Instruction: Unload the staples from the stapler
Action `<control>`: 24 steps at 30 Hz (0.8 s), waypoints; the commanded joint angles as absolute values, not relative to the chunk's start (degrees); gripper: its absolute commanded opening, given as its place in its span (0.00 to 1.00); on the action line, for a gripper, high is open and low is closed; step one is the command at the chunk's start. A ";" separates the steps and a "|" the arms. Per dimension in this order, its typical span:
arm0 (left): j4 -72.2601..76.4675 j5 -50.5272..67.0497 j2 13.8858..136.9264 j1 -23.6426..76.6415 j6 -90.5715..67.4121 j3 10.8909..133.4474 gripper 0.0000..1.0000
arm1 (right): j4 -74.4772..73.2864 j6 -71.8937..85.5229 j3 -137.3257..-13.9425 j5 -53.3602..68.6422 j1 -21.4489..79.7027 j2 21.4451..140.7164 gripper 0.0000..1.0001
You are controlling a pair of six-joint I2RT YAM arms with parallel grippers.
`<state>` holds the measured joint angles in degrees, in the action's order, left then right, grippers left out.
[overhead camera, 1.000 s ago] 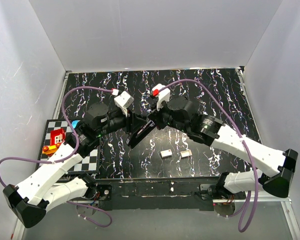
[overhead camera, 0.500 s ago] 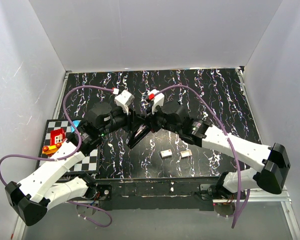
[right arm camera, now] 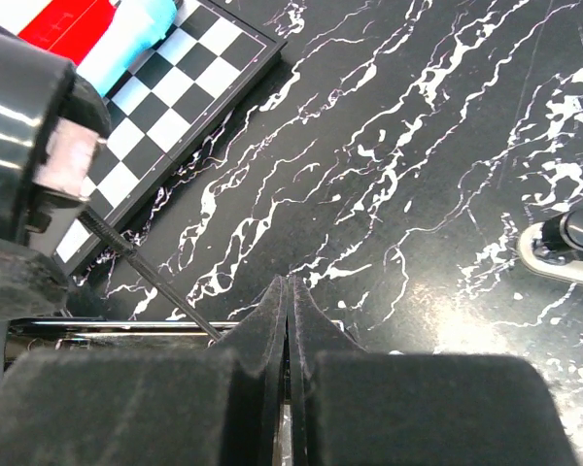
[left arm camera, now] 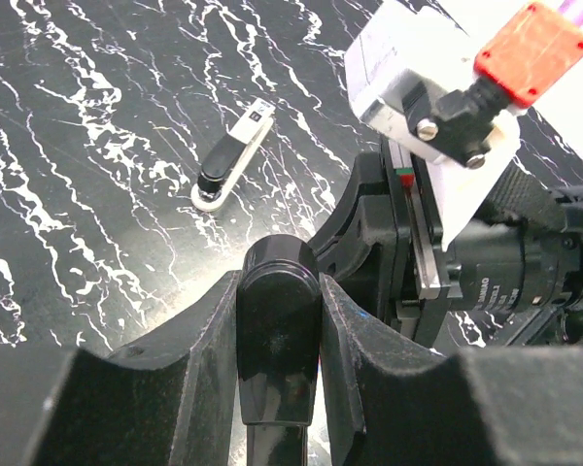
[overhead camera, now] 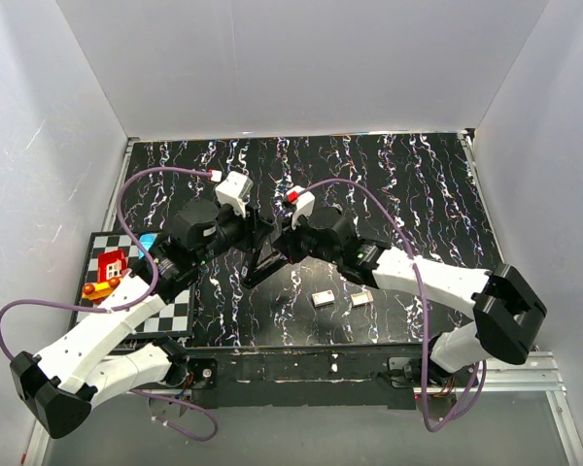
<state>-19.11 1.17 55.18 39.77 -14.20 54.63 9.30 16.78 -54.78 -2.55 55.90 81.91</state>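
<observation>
- Left gripper [left arm camera: 279,286]: clenched on the stapler [left arm camera: 278,369], one finger pressed to each side of its glossy black body.
- Stapler: held clear of the tabletop [overhead camera: 418,194], tilted, a little left of the middle, between the two wrists.
- Right gripper [right arm camera: 287,291]: fingertips pressed together, meeting the left gripper head-on at the stapler. Whether anything thin is pinched between them cannot be told.
- Rod [right arm camera: 151,277]: thin and black, it slants from the left gripper's side down towards the right fingers. The bright strip [right arm camera: 126,328] behind it is the table's near edge, far below.
- Right wrist camera [left arm camera: 418,87]: a white housing with a red plug, just beyond the stapler in the left wrist view.
- Black-and-white piece [left arm camera: 231,160]: small and elongated, lying flat on the tabletop on the far side of the grippers, touching nothing.
- Blocks: one pale block [overhead camera: 323,298] and a second block [overhead camera: 360,298] lie side by side but apart, near the near edge, just right of the grippers.
- Chessboard [overhead camera: 180,311]: at the left edge towards the near corner, partly under the left arm. It carries a red item [overhead camera: 110,262], a cyan item [overhead camera: 148,240] and a small orange item [overhead camera: 97,288].
- Tabletop: black with white veining.
</observation>
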 commanded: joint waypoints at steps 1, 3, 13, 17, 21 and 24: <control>-9.41 -4.39 53.00 39.55 -16.34 54.76 0.00 | 14.32 20.30 -52.91 1.47 55.99 84.72 0.01; -8.35 -5.53 53.09 39.55 -16.78 54.49 0.00 | 15.99 21.26 -52.38 2.37 55.99 85.69 0.01; -2.29 -12.92 55.10 39.55 -18.46 52.47 0.00 | 21.00 24.34 -51.33 6.85 55.99 90.79 0.01; -0.36 -14.94 56.86 39.38 -18.63 52.65 0.00 | 22.67 25.57 -51.07 8.52 55.90 92.11 0.01; 2.54 -16.69 59.49 39.38 -18.54 52.82 0.00 | 24.08 26.54 -51.07 9.93 55.99 92.90 0.01; 4.48 -18.19 61.52 39.29 -18.02 52.91 0.00 | 25.48 27.86 -50.71 11.24 56.07 93.43 0.01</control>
